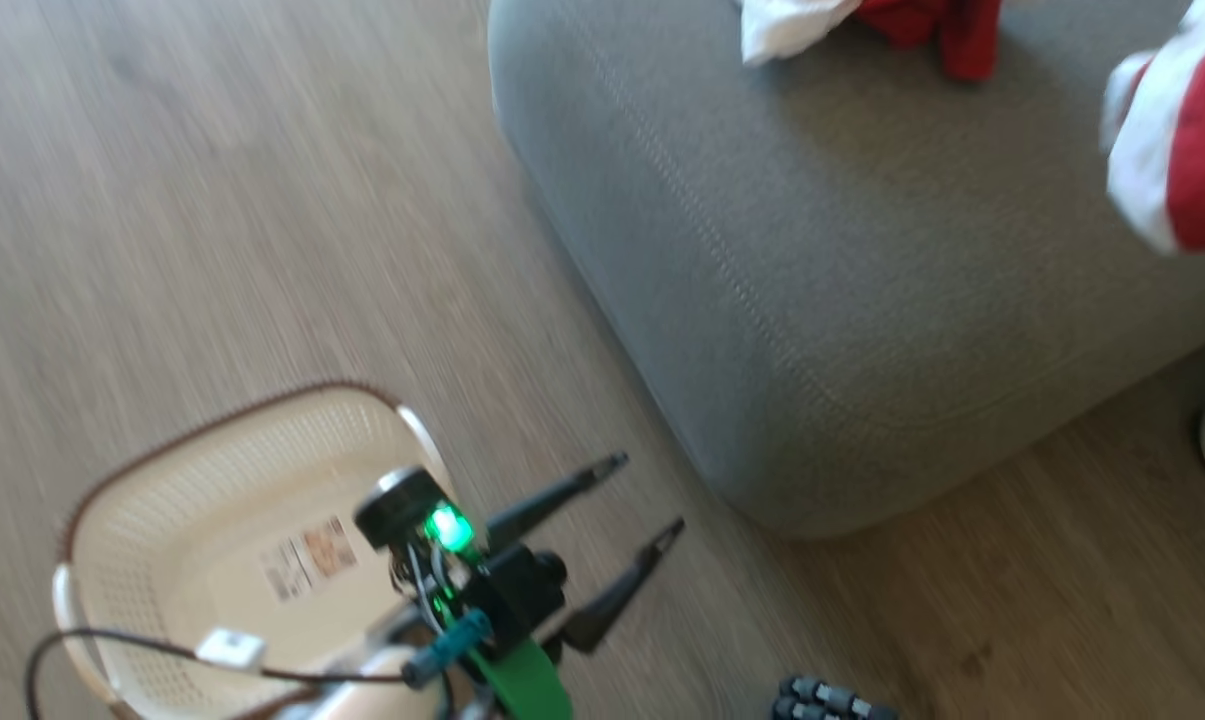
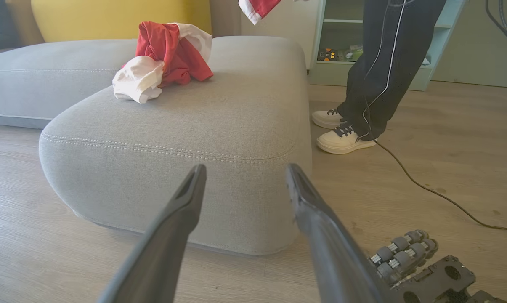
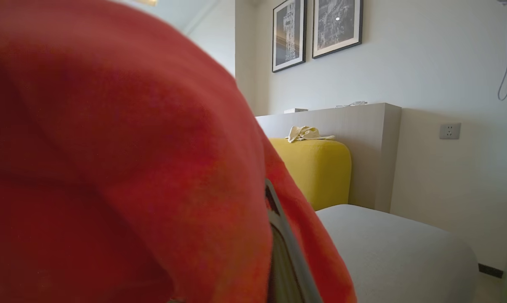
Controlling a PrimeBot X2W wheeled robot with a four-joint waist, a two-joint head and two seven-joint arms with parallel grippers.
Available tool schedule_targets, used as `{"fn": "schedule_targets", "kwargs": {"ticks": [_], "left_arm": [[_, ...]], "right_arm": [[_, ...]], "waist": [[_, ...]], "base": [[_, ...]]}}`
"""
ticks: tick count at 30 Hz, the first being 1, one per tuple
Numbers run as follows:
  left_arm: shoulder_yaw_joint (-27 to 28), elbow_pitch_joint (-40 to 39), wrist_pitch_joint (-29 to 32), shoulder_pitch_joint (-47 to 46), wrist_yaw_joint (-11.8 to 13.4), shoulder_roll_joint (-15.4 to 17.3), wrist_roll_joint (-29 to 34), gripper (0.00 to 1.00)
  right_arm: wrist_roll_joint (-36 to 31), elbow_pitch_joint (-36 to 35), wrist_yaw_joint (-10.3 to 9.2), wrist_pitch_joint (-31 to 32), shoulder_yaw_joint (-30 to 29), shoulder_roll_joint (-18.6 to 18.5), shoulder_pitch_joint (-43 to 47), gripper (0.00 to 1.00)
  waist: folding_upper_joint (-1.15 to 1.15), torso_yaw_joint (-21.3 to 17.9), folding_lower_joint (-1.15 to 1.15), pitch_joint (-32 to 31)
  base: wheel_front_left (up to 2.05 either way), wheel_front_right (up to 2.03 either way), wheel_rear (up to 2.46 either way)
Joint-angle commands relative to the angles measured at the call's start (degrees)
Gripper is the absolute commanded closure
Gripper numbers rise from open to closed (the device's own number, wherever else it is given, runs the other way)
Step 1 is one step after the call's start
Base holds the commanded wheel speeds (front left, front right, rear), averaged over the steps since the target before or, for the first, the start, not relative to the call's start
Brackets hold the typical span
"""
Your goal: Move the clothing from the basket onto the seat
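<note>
Right gripper (image 3: 257,193): buried in red cloth. One finger (image 3: 280,235) shows and its partner is covered, but the jaws are pinched on the fabric. The second garment (image 1: 1177,140), red with white trim, hangs clear above the right side of the seat (image 1: 812,250), held by the right gripper. The first garment (image 2: 165,59), red and white, lies crumpled on the far part of the seat. Left gripper (image 1: 647,495): fingers spread with nothing between them, low over the floor (image 1: 212,200) between basket and seat, pointing at the seat's near rounded corner. The basket (image 1: 212,470), near left, holds no clothing, and its label (image 1: 307,560) lies bare on the bottom. A person (image 2: 379,63) in dark trousers and pale shoes stands just right of the seat, and a cable (image 2: 426,187) trails across the floor there. Assessment: the step in hand is delivery of the final garment. The next move calls for lowering it onto bare cushion, well in from the edge, then parting the jaws. Since the cloth drapes over the fingers, it may cling. The arm should draw back only once the fabric has fallen free.
</note>
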Motion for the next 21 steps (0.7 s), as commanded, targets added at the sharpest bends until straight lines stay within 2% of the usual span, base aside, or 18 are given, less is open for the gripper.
{"fn": "schedule_targets", "kwargs": {"ticks": [1,7,12,18,21], "left_arm": [[2.05,-2.42,-0.29,-3.09,-0.04,0.99,0.19,0.0],[1.52,-5.12,-0.29,-5.85,-0.04,6.1,0.35,0.0],[1.49,-7.47,-0.29,-7.57,-0.04,10.01,0.18,0.0],[0.65,-9.23,-0.29,-9.31,-0.04,12.25,-0.13,0.0],[0.25,-9.63,-0.29,-10.07,-0.04,12.56,-0.29,0.0]], "right_arm": [[-0.43,-1.61,-0.01,-0.36,0.75,-0.73,-2.69,1.0],[-0.93,0.0,-0.01,-0.37,-0.92,-0.82,-12.98,1.0],[-0.94,4.93,-0.01,-0.25,-2.33,-2.27,-23.06,1.0],[-3.46,11.54,-0.01,1.17,-4.41,-5.35,-35.11,1.0],[-4.84,15.98,-0.01,2.18,-8.18,-6.25,-40.03,1.0]], "waist": [[0.0,0.74,0.0,4.69],[0.0,1.38,0.0,12.31],[0.0,2.3,0.0,17.82],[0.0,4.43,0.0,22.17],[0.0,6.03,0.0,23.61]], "base": [[0.0,0.0,0.0],[0.0,0.0,0.0],[0.0,0.0,0.0],[0.0,0.0,0.0],[0.0,0.0,0.0]]}}
